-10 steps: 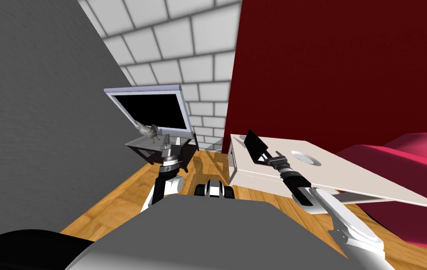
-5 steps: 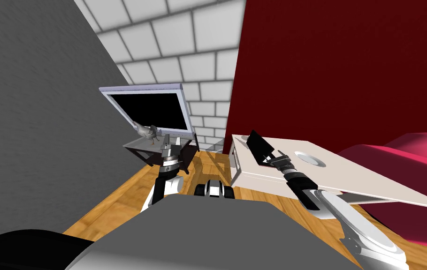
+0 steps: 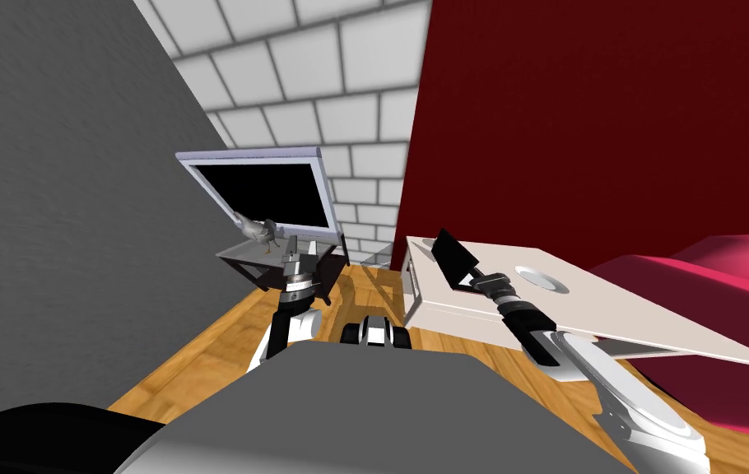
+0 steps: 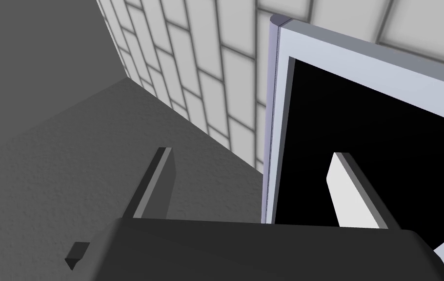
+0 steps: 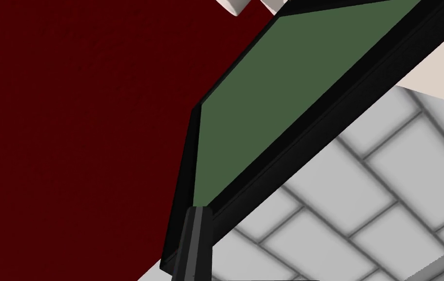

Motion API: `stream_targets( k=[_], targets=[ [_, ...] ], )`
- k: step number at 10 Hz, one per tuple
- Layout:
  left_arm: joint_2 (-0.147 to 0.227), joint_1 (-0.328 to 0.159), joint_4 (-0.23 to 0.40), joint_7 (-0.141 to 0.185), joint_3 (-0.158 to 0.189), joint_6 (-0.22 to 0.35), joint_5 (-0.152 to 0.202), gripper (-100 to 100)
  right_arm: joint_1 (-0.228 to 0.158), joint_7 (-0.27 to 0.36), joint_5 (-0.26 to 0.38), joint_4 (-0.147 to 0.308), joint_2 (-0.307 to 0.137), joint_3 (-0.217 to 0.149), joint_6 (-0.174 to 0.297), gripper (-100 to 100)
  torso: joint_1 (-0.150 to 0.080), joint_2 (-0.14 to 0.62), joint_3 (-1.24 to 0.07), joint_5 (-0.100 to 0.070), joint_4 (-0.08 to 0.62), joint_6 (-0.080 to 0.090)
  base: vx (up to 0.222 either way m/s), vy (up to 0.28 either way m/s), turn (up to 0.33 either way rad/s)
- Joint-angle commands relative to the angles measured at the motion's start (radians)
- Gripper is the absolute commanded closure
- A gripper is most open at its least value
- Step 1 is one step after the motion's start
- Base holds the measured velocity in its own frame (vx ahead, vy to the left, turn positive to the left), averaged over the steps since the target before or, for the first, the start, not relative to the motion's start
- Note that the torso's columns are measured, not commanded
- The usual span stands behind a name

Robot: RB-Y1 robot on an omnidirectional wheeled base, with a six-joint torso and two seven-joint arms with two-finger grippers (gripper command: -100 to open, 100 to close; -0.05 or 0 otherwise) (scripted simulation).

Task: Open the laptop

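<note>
The laptop (image 3: 453,257) stands on the near-left corner of a white desk (image 3: 611,309), its black lid raised at a slant. In the right wrist view its green screen (image 5: 274,97) with a black rim runs close past my hand. My right gripper (image 3: 472,278) is at the lid's lower edge. Its fingers (image 5: 194,239) are shut together and lie against the rim's corner, with nothing between them. My left gripper (image 3: 291,251) is held out toward a monitor, fingers open (image 4: 251,152) and empty.
A white-framed monitor (image 3: 270,193) with a black screen sits on a dark stand (image 3: 282,267), with a small grey bird figure (image 3: 256,230) in front of it. A dark red wall rises behind the desk, and a red couch (image 3: 694,271) is at the right. The floor (image 3: 200,354) is wooden.
My right arm has shifted a little forward along the desk at the lid, and its fingers have closed. My head view has moved slightly. The left arm has stayed put.
</note>
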Motion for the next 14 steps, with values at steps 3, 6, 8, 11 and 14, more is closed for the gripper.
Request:
stream_targets(
  k=[3, 6, 8, 11, 14],
  targets=[
    [0.000, 0.000, 0.000, 0.000, 0.000, 0.000, 0.000, 0, -0.039, -0.096, -0.092, 0.054, -0.012, 0.008, -0.012, 100, 0.005, 0.002, 0.001, 0.002, 0.001, 0.001, -0.050, -0.071, 0.024],
    [0.000, 0.000, 0.000, 0.000, 0.000, 0.000, 0.000, 0, -0.063, -0.156, -0.151, 0.088, -0.020, 0.013, -0.019, 100, 0.004, 0.000, 0.000, 0.001, 0.000, 0.001, -0.039, -0.069, 0.021],
    [0.000, 0.000, 0.000, 0.000, 0.000, 0.000, 0.000, 0, -0.049, -0.118, -0.110, 0.063, -0.022, 0.013, -0.005, -100, 0.005, 0.000, 0.000, 0.002, 0.000, 0.001, -0.005, -0.007, 0.001],
    [0.000, 0.000, 0.000, 0.000, 0.000, 0.000, 0.000, 0, -0.032, -0.068, -0.057, 0.036, -0.020, 0.013, 0.011, -100, 0.006, -0.001, -0.001, 0.003, 0.000, 0.001, 0.032, 0.074, -0.006],
    [0.000, 0.000, 0.000, 0.000, 0.000, 0.000, 0.000, 0, -0.014, -0.016, -0.003, 0.009, -0.019, 0.013, 0.027, -100, 0.002, 0.002, 0.001, 0.001, 0.001, 0.001, 0.019, 0.062, -0.006]
  ],
)
